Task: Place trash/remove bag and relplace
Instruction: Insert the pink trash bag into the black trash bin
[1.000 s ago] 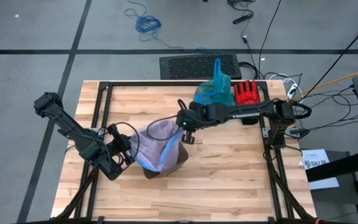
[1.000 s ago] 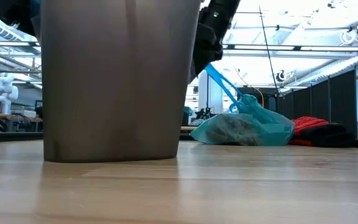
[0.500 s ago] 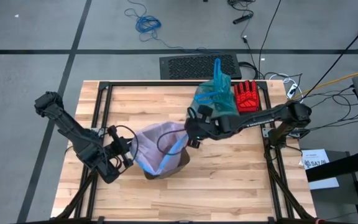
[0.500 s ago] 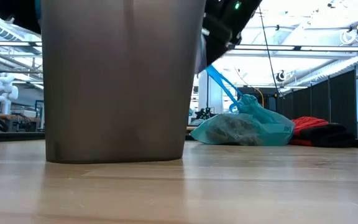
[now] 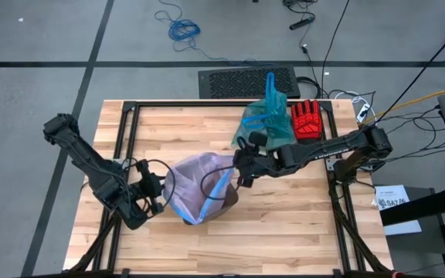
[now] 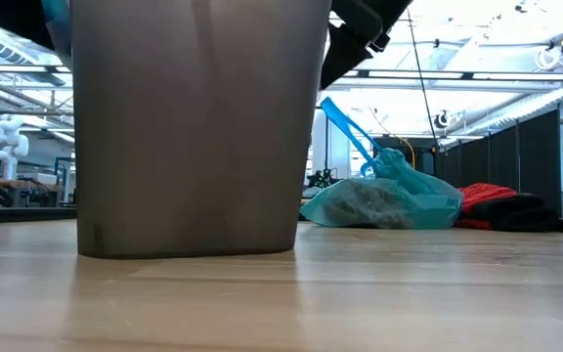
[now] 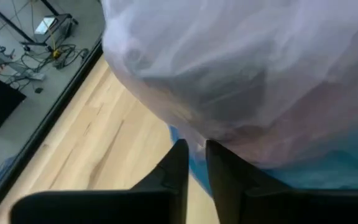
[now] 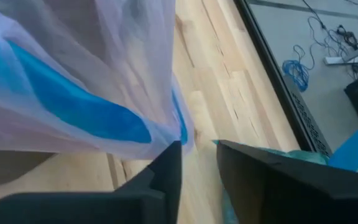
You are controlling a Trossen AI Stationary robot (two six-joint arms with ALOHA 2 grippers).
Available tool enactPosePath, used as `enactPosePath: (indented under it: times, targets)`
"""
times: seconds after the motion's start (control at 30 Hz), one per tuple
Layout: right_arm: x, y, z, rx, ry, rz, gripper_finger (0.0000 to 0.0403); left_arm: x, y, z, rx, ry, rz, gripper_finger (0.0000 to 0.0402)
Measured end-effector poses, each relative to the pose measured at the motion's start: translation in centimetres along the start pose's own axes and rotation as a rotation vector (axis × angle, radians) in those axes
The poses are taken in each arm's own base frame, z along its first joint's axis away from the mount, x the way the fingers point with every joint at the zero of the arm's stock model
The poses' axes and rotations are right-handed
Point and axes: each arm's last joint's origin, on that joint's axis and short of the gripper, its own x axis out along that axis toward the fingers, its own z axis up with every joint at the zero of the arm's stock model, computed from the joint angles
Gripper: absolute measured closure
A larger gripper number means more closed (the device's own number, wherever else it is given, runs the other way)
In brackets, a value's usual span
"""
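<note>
Both the left gripper (image 5: 154,194) and right gripper (image 5: 240,171) have just parted slightly, letting go of the pink liner (image 5: 195,185) now draped over the bin (image 6: 194,127), while the full teal bag (image 5: 266,122) sits behind, so replacement looks nearly done.

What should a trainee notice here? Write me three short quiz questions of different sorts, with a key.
1. True or false: the teal bag is draped over the bin.
2. What lies right beside the teal bag on the table? A) red glove B) a cup C) a sponge
3. Fill in: the liner draped over the bin is pale ____.
Key: 1 false; 2 A; 3 pink.
</note>
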Motion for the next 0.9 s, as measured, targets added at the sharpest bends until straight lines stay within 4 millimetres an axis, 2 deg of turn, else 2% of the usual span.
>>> enactPosePath:
  times: [0.2,0.37,0.53,0.77,0.9]
  targets:
    - [-0.1,0.0,-0.4,-0.023,0.038,-0.005,0.025,-1.0,0.4,1.4,0.015,0.016,-0.018,0.0293]
    - [-0.4,0.5,-0.8,-0.063,0.056,0.002,0.0221,-2.2,1.2,2.7,0.028,0.03,-0.012,0.0259]
    - [-0.8,1.0,-1.2,-0.097,0.076,0.008,0.021,-2.9,1.7,3.5,0.033,0.033,-0.01,0.0244]
    - [-1.6,1.9,-1.6,-0.14,0.082,0.008,0.0209,-2.9,1.6,3.4,0.032,0.095,-0.067,0.0241]
    - [-3.0,1.9,-1.8,-0.158,0.071,0.027,0.0209,-3.2,1.7,3.6,0.058,0.141,-0.101,0.0241]
